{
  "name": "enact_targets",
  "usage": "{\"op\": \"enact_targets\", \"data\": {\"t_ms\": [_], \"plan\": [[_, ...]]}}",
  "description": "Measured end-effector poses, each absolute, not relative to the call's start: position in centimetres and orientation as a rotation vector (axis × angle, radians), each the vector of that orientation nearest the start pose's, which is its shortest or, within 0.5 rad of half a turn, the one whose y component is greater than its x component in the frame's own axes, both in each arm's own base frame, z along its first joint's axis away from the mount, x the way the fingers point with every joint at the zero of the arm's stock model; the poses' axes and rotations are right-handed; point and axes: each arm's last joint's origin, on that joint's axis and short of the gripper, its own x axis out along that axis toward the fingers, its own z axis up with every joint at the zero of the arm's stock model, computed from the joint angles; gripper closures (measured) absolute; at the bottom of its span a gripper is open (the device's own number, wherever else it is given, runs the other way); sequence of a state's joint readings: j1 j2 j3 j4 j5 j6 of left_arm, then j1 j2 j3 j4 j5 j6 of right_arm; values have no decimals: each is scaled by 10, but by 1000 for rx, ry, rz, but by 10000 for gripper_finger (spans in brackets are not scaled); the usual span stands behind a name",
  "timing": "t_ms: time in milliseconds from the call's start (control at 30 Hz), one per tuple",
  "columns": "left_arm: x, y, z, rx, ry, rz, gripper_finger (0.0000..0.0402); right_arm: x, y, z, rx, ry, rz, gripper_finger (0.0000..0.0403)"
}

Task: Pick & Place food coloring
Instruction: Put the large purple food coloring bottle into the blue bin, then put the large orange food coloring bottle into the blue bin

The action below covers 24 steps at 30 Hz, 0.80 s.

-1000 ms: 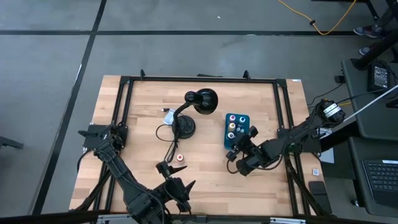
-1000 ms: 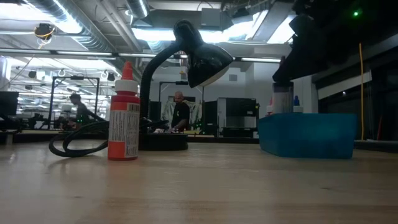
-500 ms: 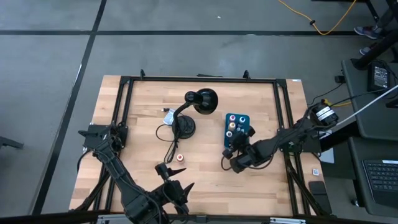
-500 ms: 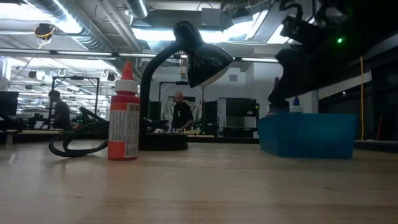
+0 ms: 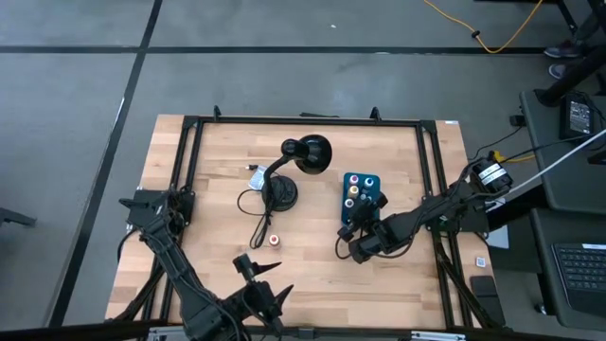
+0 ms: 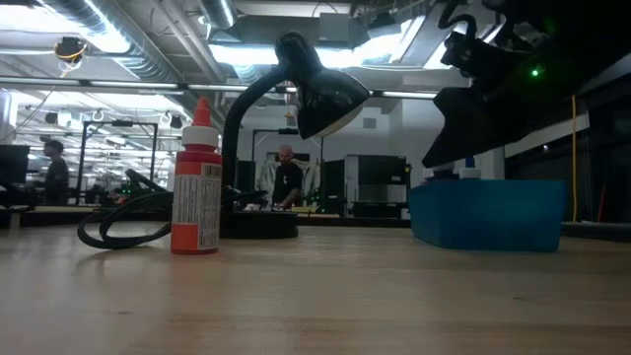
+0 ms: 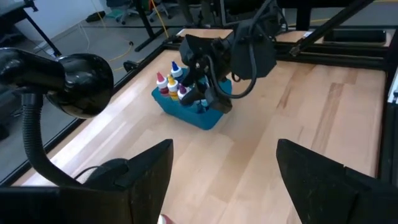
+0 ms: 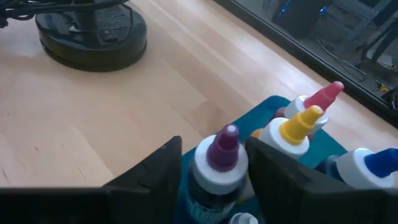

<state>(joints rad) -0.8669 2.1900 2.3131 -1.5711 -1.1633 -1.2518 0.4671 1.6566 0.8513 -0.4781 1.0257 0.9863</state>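
The food coloring bottles stand upright in the teal box (image 5: pixel 360 196). The right wrist view shows a purple cap (image 8: pixel 225 146), a yellow cap (image 8: pixel 298 124), a red cap (image 8: pixel 323 96) and a blue cap (image 8: pixel 379 162). My right gripper (image 8: pixel 214 149) is at the box's near end, open, one finger on either side of the purple-capped bottle. One red bottle (image 5: pixel 274 241) stands alone on the wood, on its base (image 6: pixel 195 247). My left gripper (image 7: pixel 224 174) hangs open over the table's near edge, nothing between its fingers. My right gripper's fingers (image 8: pixel 155 168) flank the purple-capped bottle's shoulder (image 8: pixel 205 171), slanting down from the table's right side. Whether they touch it I cannot tell. The bottle stands upright inside the teal box.
A black desk lamp (image 5: pixel 303 156) with a round base (image 5: pixel 281 194) and a looped cord (image 6: pixel 123 222) stands left of the box. A black frame (image 5: pixel 303 120) runs round the table's edges. Bare wood lies between the red bottle and the box.
My right gripper has sunk toward the teal box, taking the purple-capped bottle from above the box's rim down into it.
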Motion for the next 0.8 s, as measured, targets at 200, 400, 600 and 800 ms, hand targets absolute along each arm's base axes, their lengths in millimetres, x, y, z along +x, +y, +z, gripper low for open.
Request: {"op": "enact_targets", "data": {"t_ms": [200, 400, 600, 800], "plan": [[290, -305, 326, 31, 463, 597, 121, 261, 104, 154, 10, 590, -842, 186], [288, -314, 317, -31, 466, 598, 130, 270, 109, 177, -30, 624, -847, 172], [295, -327, 286, -119, 511, 634, 142, 277, 122, 214, -60, 645, -823, 172], [304, -334, 254, -228, 541, 702, 155, 283, 144, 247, -76, 616, -729, 175]]}}
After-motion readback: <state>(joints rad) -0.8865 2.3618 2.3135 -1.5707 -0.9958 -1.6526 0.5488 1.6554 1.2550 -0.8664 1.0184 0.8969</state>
